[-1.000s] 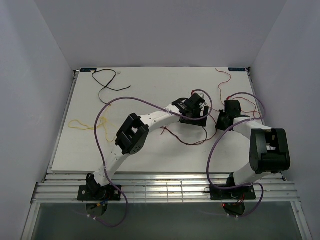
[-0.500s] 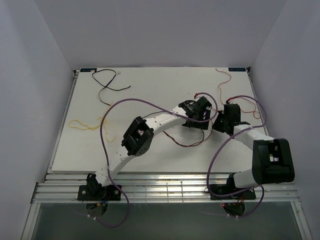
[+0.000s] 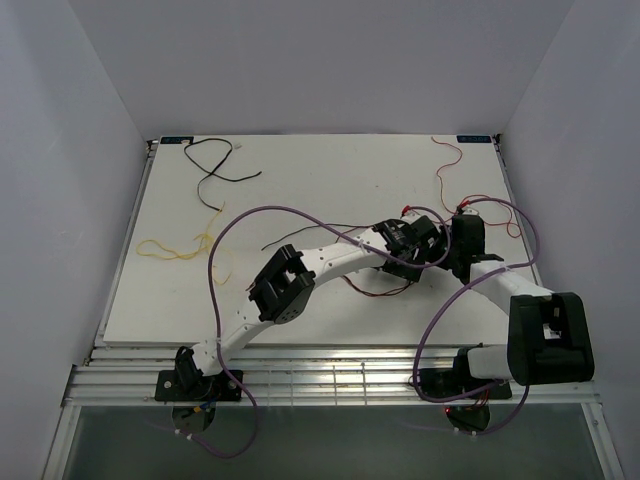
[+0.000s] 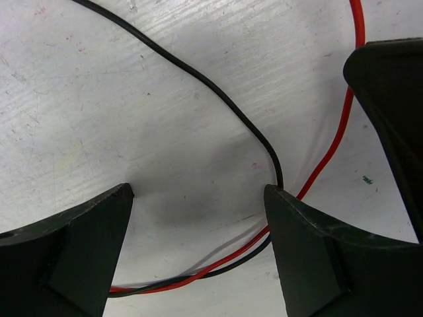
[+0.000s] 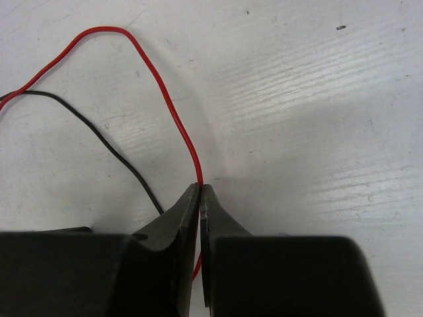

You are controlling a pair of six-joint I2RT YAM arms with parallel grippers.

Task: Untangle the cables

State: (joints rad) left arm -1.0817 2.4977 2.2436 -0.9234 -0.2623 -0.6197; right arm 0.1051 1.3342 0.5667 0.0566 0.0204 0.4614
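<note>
My right gripper [image 5: 200, 188] is shut on a thin red cable [image 5: 165, 92], which loops away across the white table. A thin black cable [image 5: 99, 132] runs beside it to the left. My left gripper [image 4: 198, 195] is open just above the table, and a black cable [image 4: 218, 92] and a red cable [image 4: 337, 132] lie twisted together between its fingers [image 4: 310, 251]. In the top view the left gripper [image 3: 415, 240] and the right gripper [image 3: 462, 240] sit close together at the right middle of the table. A dark red-brown cable [image 3: 385, 291] lies under the left arm.
A separate black cable [image 3: 215, 165] lies at the far left. A yellow cable [image 3: 170, 248] lies at the left edge and a red cable [image 3: 448, 160] at the far right. The right gripper's dark body [image 4: 390, 99] stands close beside my left gripper. Purple arm cables [image 3: 290, 212] arch over the table.
The left gripper has moved toward the near edge, staying beside the right gripper. A thin black cable now stretches out to the left of the left gripper.
</note>
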